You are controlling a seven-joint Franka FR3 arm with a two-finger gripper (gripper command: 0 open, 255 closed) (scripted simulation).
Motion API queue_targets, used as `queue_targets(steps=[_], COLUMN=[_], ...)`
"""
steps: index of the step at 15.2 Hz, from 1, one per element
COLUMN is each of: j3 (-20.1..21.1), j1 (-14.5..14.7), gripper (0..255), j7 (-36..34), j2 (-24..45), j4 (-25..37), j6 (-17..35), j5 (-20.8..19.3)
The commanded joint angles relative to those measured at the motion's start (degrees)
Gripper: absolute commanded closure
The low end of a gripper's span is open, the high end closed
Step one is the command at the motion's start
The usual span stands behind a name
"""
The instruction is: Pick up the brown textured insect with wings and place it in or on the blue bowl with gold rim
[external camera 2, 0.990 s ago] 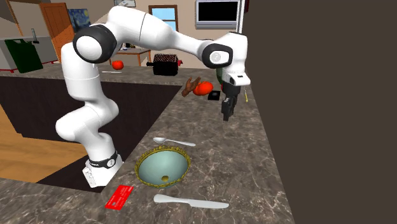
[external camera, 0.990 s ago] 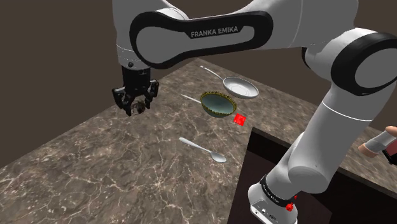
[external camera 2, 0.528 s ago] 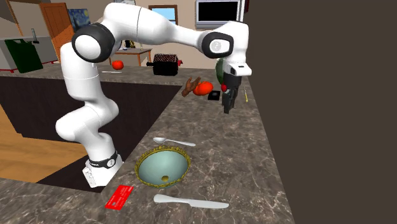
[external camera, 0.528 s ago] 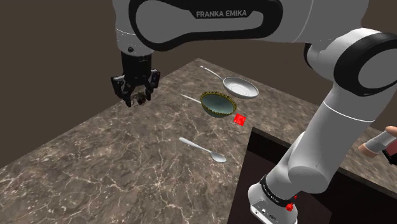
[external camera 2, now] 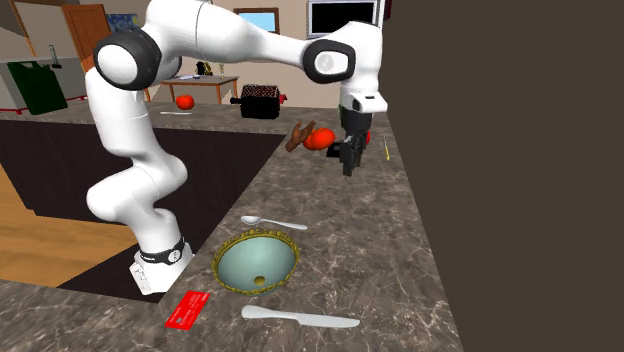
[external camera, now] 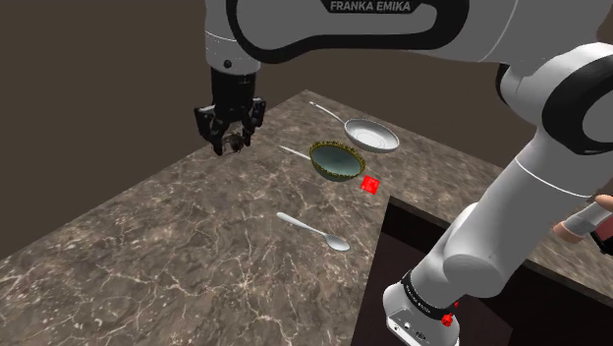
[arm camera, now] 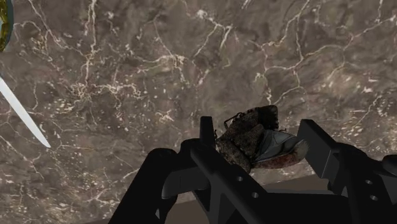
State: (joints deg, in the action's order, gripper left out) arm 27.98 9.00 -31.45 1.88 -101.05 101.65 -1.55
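Gripper (arm camera: 259, 129) clamped on brown winged insect (arm camera: 247, 139) btwn both fingers, held up off the marble counter (external camera: 196, 246). Blue bowl w/ gold rim (external camera: 334, 161) sits well apart, toward shoulder view's right, white plate (external camera: 371, 136) just beyond it.

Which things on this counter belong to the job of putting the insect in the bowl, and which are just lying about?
Job in hand: the tool, shut on the brown insect; the gold-rimmed bowl.

Lying about: the spoon, the knife, the red card, the white dish.
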Motion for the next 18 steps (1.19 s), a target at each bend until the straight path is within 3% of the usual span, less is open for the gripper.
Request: queue_targets(steps=[1, 9, 18], j3=[-1.3, -8.3, -17.4], j1=[-1.6, -5.3, -8.9], gripper=[255, 255, 255], j7=[3.3, 15.7, 28.5], j2=[-3.9, -17.0, -27.2], j4=[-4.2, -18.0, -28.3], j6=[0.8, 2.2, 2.1], j5=[1.8, 5.9, 5.2])
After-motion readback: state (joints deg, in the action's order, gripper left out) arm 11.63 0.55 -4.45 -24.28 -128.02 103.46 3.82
